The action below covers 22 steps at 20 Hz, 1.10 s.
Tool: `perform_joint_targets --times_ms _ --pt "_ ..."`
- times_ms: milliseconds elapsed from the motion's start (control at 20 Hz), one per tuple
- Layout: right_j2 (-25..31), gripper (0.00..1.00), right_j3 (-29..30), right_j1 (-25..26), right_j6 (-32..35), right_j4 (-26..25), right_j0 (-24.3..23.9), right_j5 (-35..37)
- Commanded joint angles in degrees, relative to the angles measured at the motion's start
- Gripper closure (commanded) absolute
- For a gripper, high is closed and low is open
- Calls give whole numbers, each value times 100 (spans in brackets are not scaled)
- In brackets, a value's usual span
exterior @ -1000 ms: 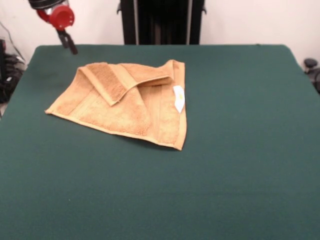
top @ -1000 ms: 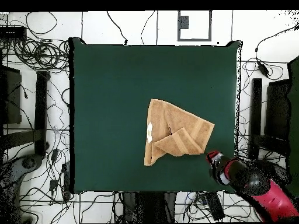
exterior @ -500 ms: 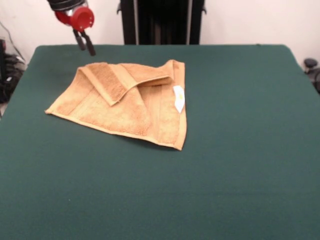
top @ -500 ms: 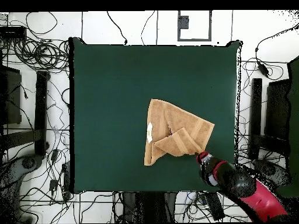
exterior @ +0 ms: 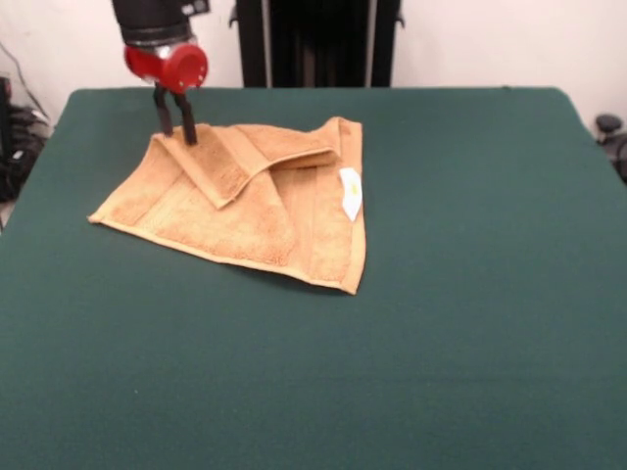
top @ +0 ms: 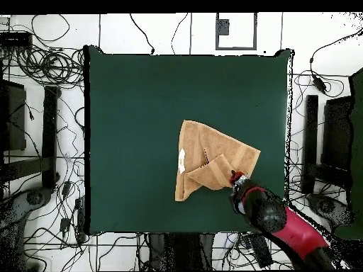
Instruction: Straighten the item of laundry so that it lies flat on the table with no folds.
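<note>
A tan-orange towel lies crumpled near the middle of the green table, one banded end folded back over itself, white tag showing. The red-and-black gripper stands at that fold's corner, fingers parted; whether they touch the cloth is unclear, since the arm's body hides them from overhead.

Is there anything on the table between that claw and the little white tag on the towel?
Only towel. In the front view, the folded-over flap of the towel lies between the gripper and the white tag; nothing else sits there.
</note>
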Motion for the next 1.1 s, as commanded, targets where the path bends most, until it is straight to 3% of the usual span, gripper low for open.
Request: perform_joint_targets --times_ms 50,200,800,950,1100 --pt "-292 0 -289 675 1167 103 641 -1252" --pt "-303 0 -153 639 1126 170 629 -1386" --pt "175 0 -299 399 668 108 43 -667" --pt "661 0 -63 441 625 337 -339 152" --pt "784 0 142 370 707 483 -397 456"
